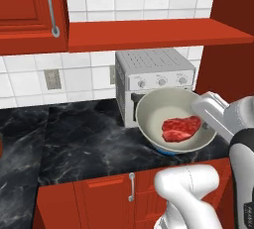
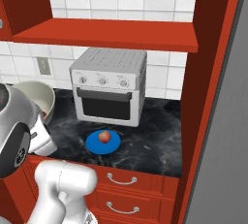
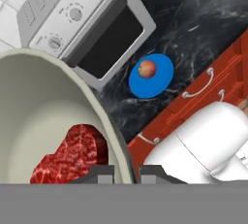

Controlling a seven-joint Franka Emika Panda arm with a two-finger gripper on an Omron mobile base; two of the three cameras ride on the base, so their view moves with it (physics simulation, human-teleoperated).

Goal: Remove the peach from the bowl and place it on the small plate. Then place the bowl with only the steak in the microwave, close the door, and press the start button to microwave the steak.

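The left base view shows the bowl [image 1: 174, 122] lifted and tilted in front of the toaster oven [image 1: 155, 82], the steak [image 1: 181, 128] lying inside, with just a blue sliver of the small plate [image 1: 167, 151] under its rim; the right base view shows the whole plate [image 2: 103, 142] on the black marble tabletop [image 2: 150, 143] with the peach [image 2: 103, 136] on it, while the arm covers most of the bowl there. In the hand view the fingers [image 3: 126, 173] are clenched on the bowl's rim [image 3: 117, 150], their tips in view at the bottom; the oven's knob markings are too small to read.
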